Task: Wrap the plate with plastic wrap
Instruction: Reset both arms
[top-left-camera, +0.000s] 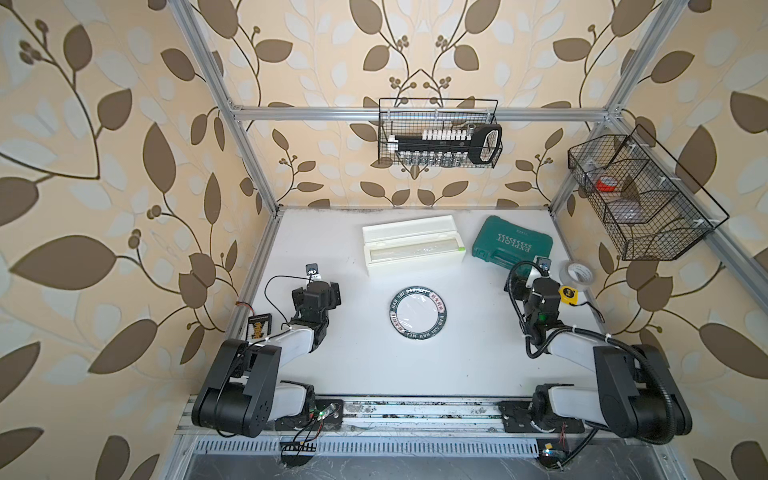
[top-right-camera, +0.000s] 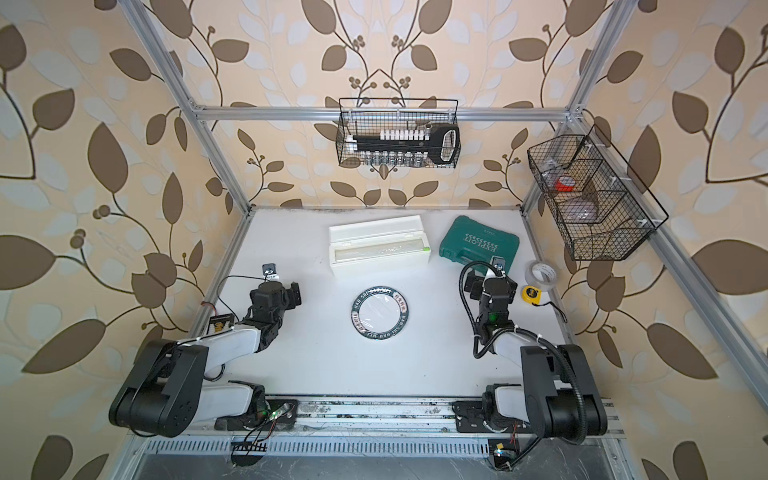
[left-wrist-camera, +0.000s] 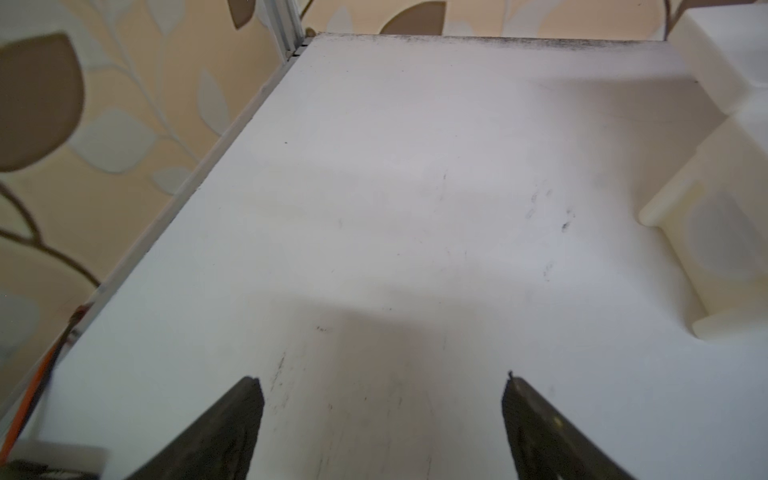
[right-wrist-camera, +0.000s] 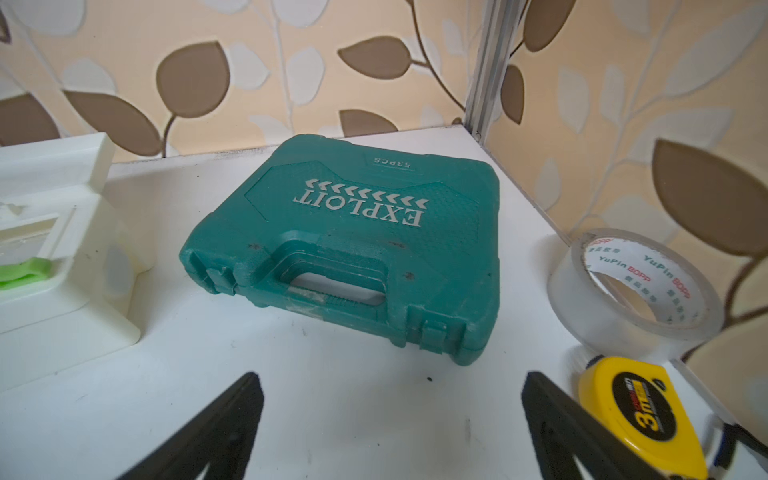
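Two grippers, both spread wide and empty: left gripper (left-wrist-camera: 382, 378) over bare table (left-wrist-camera: 374, 208), right gripper (right-wrist-camera: 391, 375) facing the green tool case (right-wrist-camera: 353, 232). The plate (top-left-camera: 419, 291) lies mid-table between the arms, touching neither. Shiny creases across its centre look like plastic wrap (top-left-camera: 415, 313), and the dispenser box (top-left-camera: 411, 239) sits behind it.

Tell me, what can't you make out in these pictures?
The plate: rim lettering too small in both top views.
The plastic wrap: only faint glints over the plate; edges untraceable.
The dispenser box: blurred, cut off by the edge, left wrist view.
The side basket: mesh hides its contents, both top views.
The tape measure: cut off by the edge, right wrist view.
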